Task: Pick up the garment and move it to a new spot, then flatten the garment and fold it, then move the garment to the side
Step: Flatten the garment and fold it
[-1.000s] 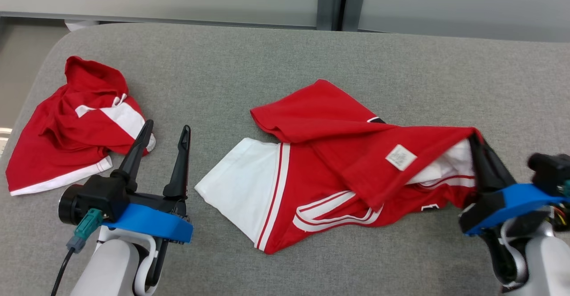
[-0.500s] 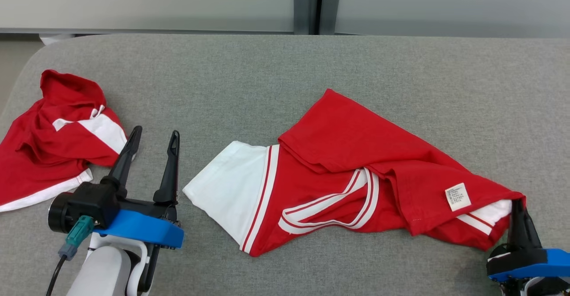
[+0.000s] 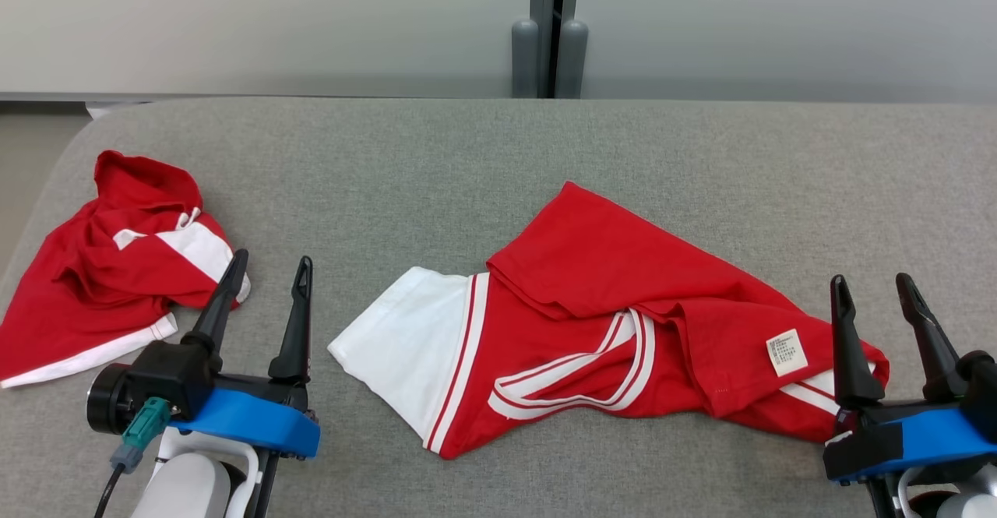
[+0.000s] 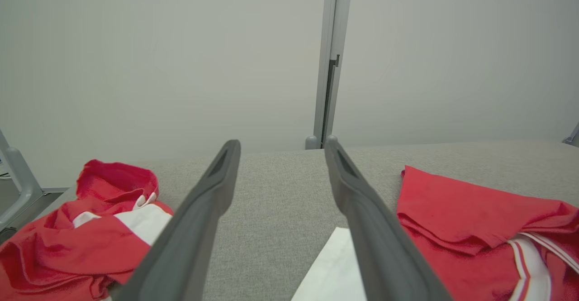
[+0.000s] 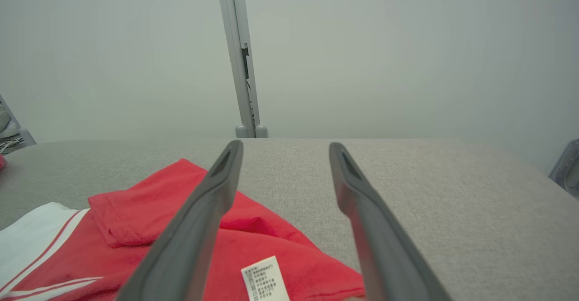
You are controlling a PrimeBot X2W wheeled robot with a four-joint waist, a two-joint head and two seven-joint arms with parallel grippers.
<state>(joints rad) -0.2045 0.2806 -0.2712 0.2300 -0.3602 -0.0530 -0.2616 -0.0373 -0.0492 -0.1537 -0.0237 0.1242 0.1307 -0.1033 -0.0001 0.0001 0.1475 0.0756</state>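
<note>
**Item 1, change.** A second ago my right gripper (image 3: pixel 871 280) was pinched shut on the right end of the garment (image 3: pixel 607 323), hauling it along. That end now lies dropped on the grey table (image 3: pixel 467 152), and my fingers have sprung apart. Reading: the move to a new spot looks done, and flattening comes next.

**Item 2, garment.** Red shirt with white striped trim, mid-table, rumpled. The upper layer is folded over on a diagonal, the white sleeve (image 3: pixel 397 331) lies out to the left, and the care label (image 3: pixel 787 352) shows near the right end. Not flat.

**Item 3, right gripper.** Jaws wide apart, holding nothing. Its left finger stands over the garment's right edge. It hovers clear above the cloth, not touching it.

**Item 4, left gripper (image 3: pixel 272 259).** Jaws wide apart, empty. It sits at the near side of the table, between the white sleeve and item 5, touching neither.

**Item 5, second red garment (image 3: pixel 109 269).** Crumpled at the far left, well apart from the first.
</note>
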